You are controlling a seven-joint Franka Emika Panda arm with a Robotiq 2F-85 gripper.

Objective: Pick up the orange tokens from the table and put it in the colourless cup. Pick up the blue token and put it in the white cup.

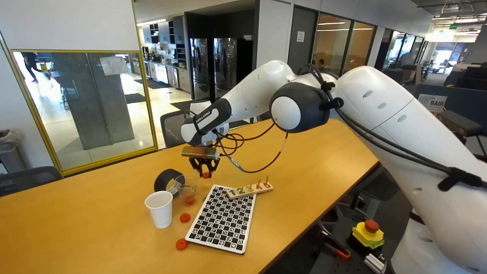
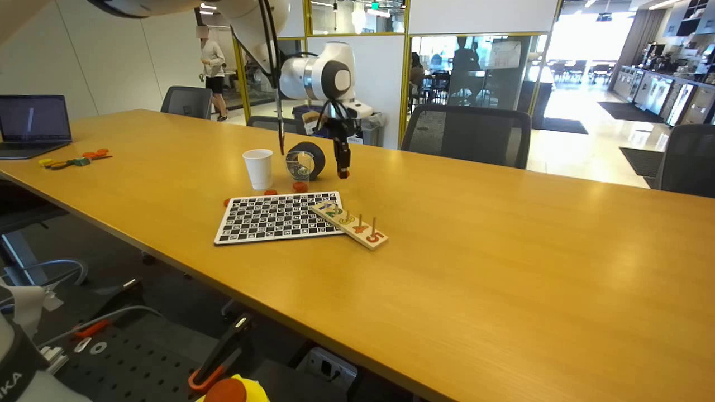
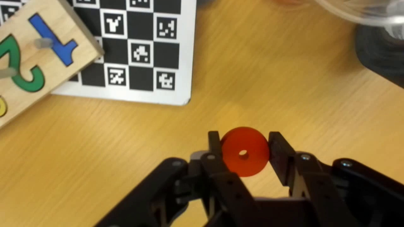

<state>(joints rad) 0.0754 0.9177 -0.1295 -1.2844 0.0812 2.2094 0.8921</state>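
The gripper (image 3: 244, 143) pinches an orange token (image 3: 248, 145) by its edges. Its two fingers (image 3: 214, 142) touch the token, one on each side. The token is round and flat, with a little hole in the middle. In both exterior views the gripper points down, low over the table (image 1: 99, 232), but it is hard to tell if the token touches the wood.

The see-through cup (image 1: 189, 188) stands near the gripper, close to a black ring (image 1: 163, 179). Another orange token (image 1: 189, 200) shows at the bottom of that cup, and it is not clear if it sits inside or behind. The white cup (image 1: 159, 209) stands upright close by. Beside it, one more orange token (image 1: 185, 217) lies flat on the table. A last one lies by a corner of a checkered board (image 1: 224, 224).

A wooden strip (image 1: 250, 190) with pegs and painted numbers rests partly on the board. In an exterior view, a laptop (image 2: 33, 118) sits on the table, well apart from the cups.
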